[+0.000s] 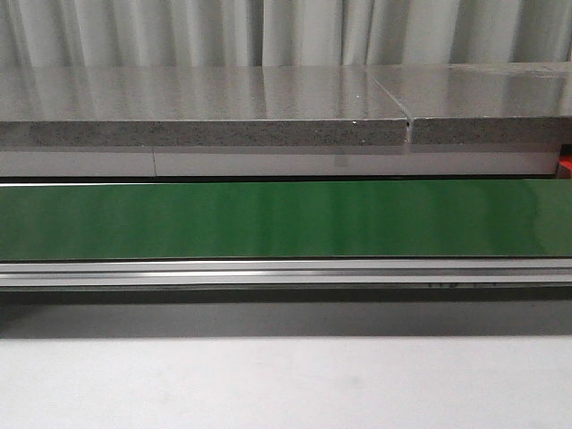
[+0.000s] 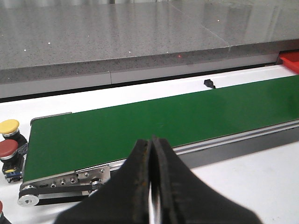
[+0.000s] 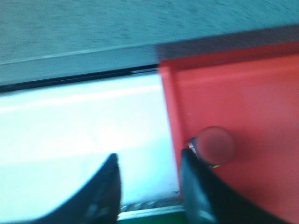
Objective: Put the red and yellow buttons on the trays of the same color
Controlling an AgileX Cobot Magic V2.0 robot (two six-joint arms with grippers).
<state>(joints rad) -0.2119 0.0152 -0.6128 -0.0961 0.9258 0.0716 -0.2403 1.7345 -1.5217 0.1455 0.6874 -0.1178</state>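
Right gripper [image 3: 149, 186] released, jaws apart, nothing between, red button [image 3: 215, 144] lying in red tray [image 3: 243, 93] just beside one finger, left gripper [image 2: 152, 186] clenched, holding nothing, over green belt [image 2: 163, 121], yellow button [image 2: 9, 126] and second red button [image 2: 8, 148] beside belt end, belt bare in front view, tray edge at 3 o'clock.

**No legible text in any view**

No word, label, brand, number or sign can be read. In the front view, a faint dark smudge on the conveyor's aluminium rail [image 1: 460, 283] may be print, but it is too small and blurred to make out. The wrist views show no markings.
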